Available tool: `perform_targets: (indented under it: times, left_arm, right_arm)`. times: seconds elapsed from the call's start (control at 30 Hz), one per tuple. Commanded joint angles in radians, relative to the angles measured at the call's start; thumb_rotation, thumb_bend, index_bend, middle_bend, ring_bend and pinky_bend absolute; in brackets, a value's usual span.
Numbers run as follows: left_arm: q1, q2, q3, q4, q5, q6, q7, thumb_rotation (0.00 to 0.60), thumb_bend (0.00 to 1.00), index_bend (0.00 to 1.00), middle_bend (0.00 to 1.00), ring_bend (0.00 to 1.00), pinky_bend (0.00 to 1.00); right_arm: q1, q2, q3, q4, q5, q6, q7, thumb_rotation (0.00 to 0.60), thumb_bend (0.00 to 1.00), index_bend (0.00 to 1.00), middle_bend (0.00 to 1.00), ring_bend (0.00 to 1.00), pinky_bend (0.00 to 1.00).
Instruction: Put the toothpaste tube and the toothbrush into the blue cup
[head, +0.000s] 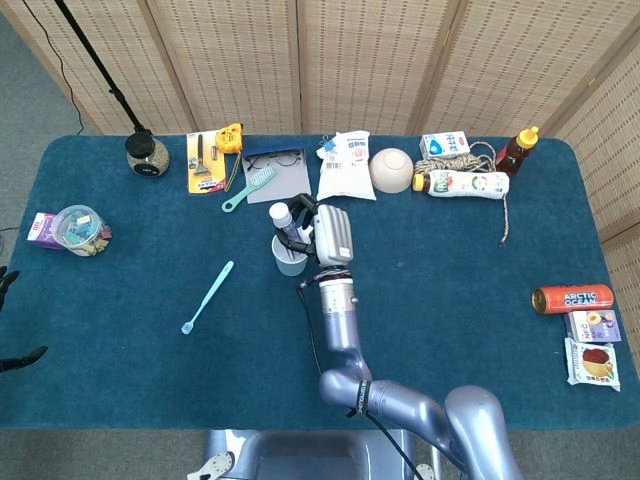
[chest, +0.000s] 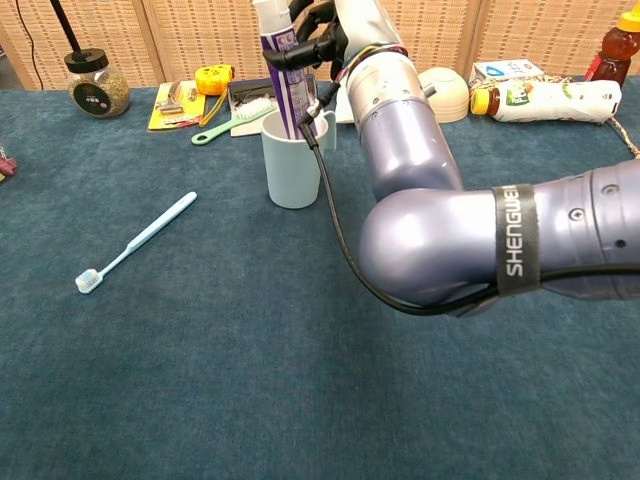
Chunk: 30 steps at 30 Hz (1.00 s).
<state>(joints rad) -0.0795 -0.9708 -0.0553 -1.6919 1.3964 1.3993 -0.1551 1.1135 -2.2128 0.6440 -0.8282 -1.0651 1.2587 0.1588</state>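
Observation:
The light-blue cup (head: 289, 260) (chest: 292, 170) stands upright near the table's middle. A purple-and-white toothpaste tube (head: 282, 220) (chest: 282, 75) stands in it, cap up and lower end inside the cup. My right hand (head: 328, 232) (chest: 330, 35) grips the tube's upper part from the right, just above the cup's rim. The pale-blue toothbrush (head: 207, 297) (chest: 137, 242) lies flat on the cloth to the left of the cup, bristles toward the near side. Of my left hand (head: 8, 318) only dark fingertips show at the head view's left edge, apart, with nothing between them.
Behind the cup lie a green brush (head: 250, 187), a tool card (head: 204, 163), a white pouch (head: 347, 165) and a beige bowl (head: 392, 170). A jar (head: 78, 229) sits far left. Bottles (head: 462, 183) and a can (head: 572, 298) lie at the right.

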Motion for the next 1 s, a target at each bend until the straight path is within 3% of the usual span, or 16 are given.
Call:
perform_targets:
  times: [0.03, 0.17, 0.27, 0.47, 1.0]
  left_arm:
    - [0.0, 0.001, 0.001, 0.001, 0.001, -0.001, -0.002, 0.6, 0.0, 0.0, 0.0, 0.0, 0.0]
    - [-0.002, 0.001, 0.0, 0.001, 0.001, -0.003, -0.003, 0.6, 0.0, 0.0, 0.0, 0.0, 0.0]
    - [-0.002, 0.001, 0.001, 0.0, 0.002, -0.004, -0.001, 0.6, 0.0, 0.0, 0.0, 0.0, 0.0]
    - [-0.002, 0.002, 0.003, -0.001, 0.004, -0.004, -0.002, 0.6, 0.0, 0.0, 0.0, 0.0, 0.0]
    - [-0.003, 0.005, 0.004, -0.002, 0.004, -0.008, -0.008, 0.6, 0.0, 0.0, 0.0, 0.0, 0.0]
  right_arm:
    - [-0.011, -0.006, -0.013, 0.015, -0.007, -0.008, 0.017, 0.6, 0.46, 0.61, 0.6, 0.58, 0.62]
    - [-0.026, -0.012, -0.047, 0.023, -0.034, -0.009, 0.036, 0.6, 0.46, 0.61, 0.6, 0.45, 0.39]
    - [-0.043, -0.019, -0.074, 0.026, -0.05, -0.011, 0.044, 0.6, 0.46, 0.61, 0.6, 0.39, 0.32]
    - [-0.059, -0.036, -0.107, 0.067, -0.062, -0.038, 0.048, 0.6, 0.46, 0.61, 0.59, 0.35, 0.31]
    - [-0.042, -0.056, -0.123, 0.157, -0.094, -0.091, 0.055, 0.6, 0.46, 0.57, 0.52, 0.31, 0.3]
